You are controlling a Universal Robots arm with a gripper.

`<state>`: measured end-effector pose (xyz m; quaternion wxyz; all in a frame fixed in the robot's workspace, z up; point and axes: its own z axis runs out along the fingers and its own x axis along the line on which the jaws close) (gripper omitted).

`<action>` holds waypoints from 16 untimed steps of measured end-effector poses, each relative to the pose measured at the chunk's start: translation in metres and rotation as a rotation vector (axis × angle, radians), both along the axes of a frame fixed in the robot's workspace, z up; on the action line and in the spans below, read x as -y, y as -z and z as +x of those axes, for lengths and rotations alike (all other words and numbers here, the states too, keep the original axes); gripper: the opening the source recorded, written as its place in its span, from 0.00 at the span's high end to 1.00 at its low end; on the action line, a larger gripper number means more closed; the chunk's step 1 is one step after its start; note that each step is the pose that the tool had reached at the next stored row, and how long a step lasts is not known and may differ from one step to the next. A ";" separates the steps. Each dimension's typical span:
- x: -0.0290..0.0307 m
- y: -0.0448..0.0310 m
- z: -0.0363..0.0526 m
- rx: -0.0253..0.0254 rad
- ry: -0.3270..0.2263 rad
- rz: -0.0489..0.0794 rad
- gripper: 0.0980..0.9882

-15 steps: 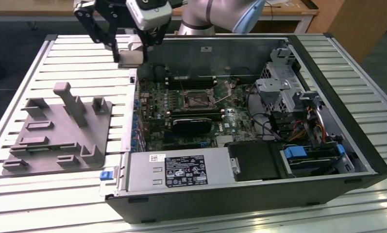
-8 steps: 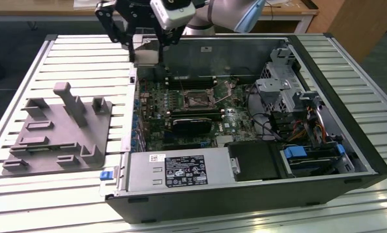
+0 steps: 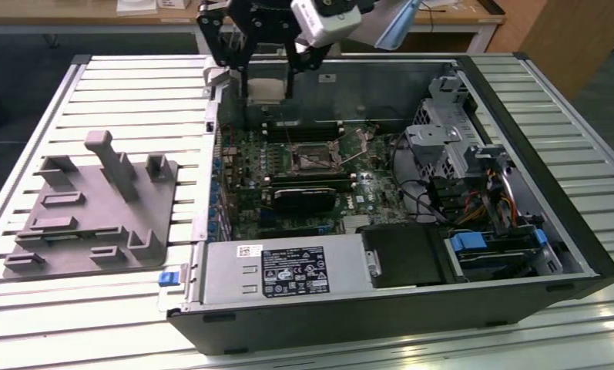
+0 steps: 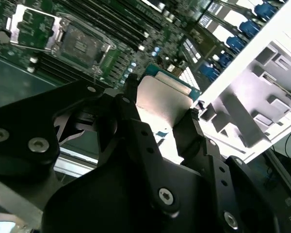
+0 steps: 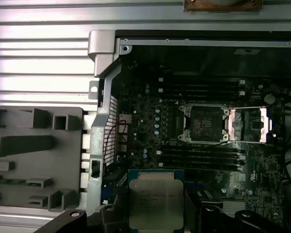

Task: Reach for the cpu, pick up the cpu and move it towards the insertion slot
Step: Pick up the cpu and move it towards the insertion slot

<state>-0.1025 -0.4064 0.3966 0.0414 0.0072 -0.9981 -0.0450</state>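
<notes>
Black jointed gripper [image 4: 160,116] sits closest in both wrist views, fingers [image 4: 191,128] clamped on opposite edges of the thin square silvery cpu w/ pale rim [image 5: 155,201]. Edge grip keeps the metal top plate clear and the chip held flat, prob. so it can go down level.

Cpu hangs in the air near the case's side wall, above the green motherboard [image 5: 150,126], well apart from the target. In the exterior view it shows as a pale square [image 3: 266,86] under the gripper [image 3: 269,73], over the far corner of the open dark desktop case [image 3: 553,231].

Further on: square dark insertion slot w/ shiny metal frame [image 5: 203,124], its hold-down plate flipped open to one side, so socket looks ready. Grey plastic blocky fixture [image 3: 91,208] lies outside the case on the slatted metal table [image 3: 132,85].
</notes>
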 end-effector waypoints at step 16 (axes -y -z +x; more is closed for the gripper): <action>-0.0001 0.0036 0.0272 0.0382 0.000 -0.006 0.50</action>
